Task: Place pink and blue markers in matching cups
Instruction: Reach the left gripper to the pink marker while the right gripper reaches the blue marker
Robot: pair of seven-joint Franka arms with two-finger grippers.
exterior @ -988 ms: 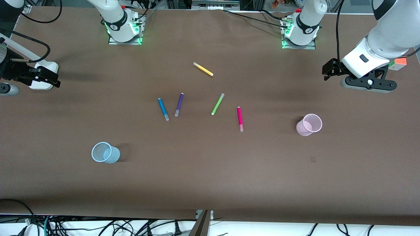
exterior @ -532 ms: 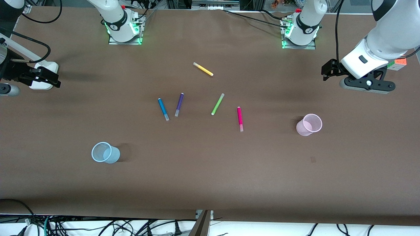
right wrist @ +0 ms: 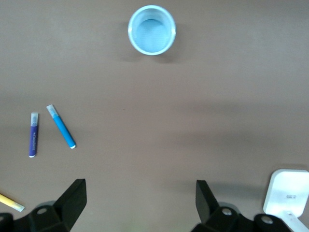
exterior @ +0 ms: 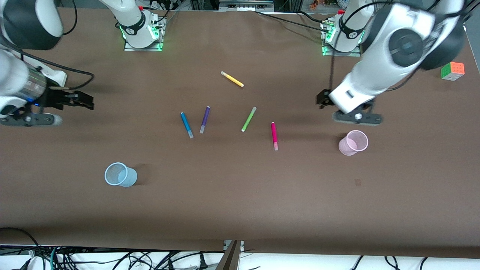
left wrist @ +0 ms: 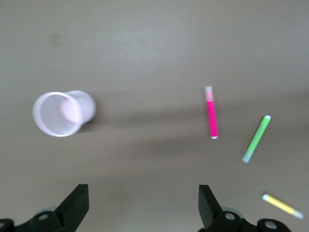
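Note:
The pink marker (exterior: 274,135) lies near the table's middle, and the pink cup (exterior: 353,142) stands upright toward the left arm's end. The blue marker (exterior: 186,125) lies beside the purple marker. The blue cup (exterior: 120,174) stands nearer the front camera, toward the right arm's end. My left gripper (exterior: 323,98) is open and empty, over bare table between the pink marker and pink cup. Its wrist view shows the gripper (left wrist: 143,198), pink cup (left wrist: 60,112) and pink marker (left wrist: 211,118). My right gripper (exterior: 83,101) is open and empty over the right arm's end. Its wrist view shows the gripper (right wrist: 140,193), blue marker (right wrist: 61,126) and blue cup (right wrist: 151,30).
A purple marker (exterior: 204,119), a lime-green marker (exterior: 248,119) and a yellow marker (exterior: 232,79) lie among the task markers. A colour cube (exterior: 452,71) sits at the left arm's end. A white block (right wrist: 287,191) sits at the right arm's end.
The left arm has swung in from the table's end to over the table by the pink cup. The right gripper has moved a little toward the middle. Markers and cups have not moved.

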